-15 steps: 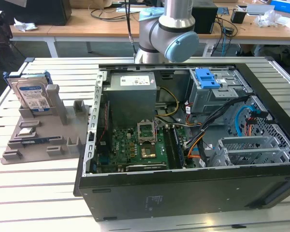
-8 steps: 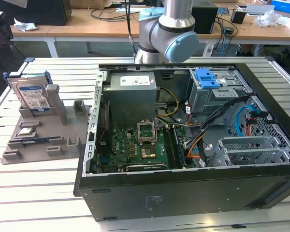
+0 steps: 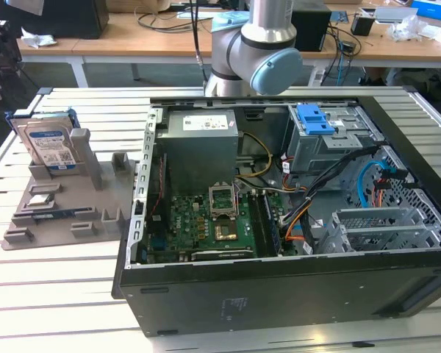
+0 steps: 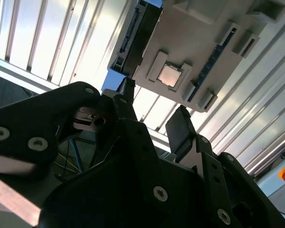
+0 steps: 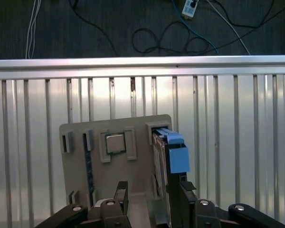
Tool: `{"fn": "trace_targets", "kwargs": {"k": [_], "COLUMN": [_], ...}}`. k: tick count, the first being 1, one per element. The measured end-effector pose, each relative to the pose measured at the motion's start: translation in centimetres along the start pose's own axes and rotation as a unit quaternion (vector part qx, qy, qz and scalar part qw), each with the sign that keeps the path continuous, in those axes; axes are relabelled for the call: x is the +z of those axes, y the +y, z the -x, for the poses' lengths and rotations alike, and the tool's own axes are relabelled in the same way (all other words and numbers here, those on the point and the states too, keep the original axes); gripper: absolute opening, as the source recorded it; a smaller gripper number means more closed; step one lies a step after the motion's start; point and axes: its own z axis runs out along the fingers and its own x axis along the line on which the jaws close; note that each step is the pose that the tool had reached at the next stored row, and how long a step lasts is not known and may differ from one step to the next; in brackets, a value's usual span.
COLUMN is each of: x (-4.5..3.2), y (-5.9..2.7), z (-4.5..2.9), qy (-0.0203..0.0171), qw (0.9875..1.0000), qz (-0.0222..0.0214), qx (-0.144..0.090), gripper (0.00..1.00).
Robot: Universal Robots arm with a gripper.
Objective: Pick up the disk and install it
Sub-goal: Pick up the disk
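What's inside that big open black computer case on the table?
A grey power-supply box, a green motherboard, bundled cables and metal drive cages. Whatever lies beneath that box and the cages is covered. The disk stands outside, in a grey holder.

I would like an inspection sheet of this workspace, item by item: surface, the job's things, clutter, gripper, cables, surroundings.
Surface: slatted metal table.
Job's things: disk stands upright in a grey holder; open computer case beside the holder.
Clutter: a square chip lies in the holder.
Gripper: gripper open, near the disk, holding nothing.
Cables: wire bundles inside the case; loose cables on the floor.
Surroundings: desks with equipment behind the table.
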Motion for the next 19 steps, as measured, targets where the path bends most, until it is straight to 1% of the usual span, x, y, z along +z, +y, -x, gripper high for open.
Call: {"fn": "trace_targets", "kwargs": {"k": [7, 19], "x": [0.60, 1.34], "y": [0.01, 0.01], "z": [0.36, 0.59], "qy": [0.0000, 0.0000], "qw": [1.0000, 1.0000], "qz": [0.0000, 0.0000], "qx": [0.000, 0.000], "gripper": [0.54, 0.54]}}
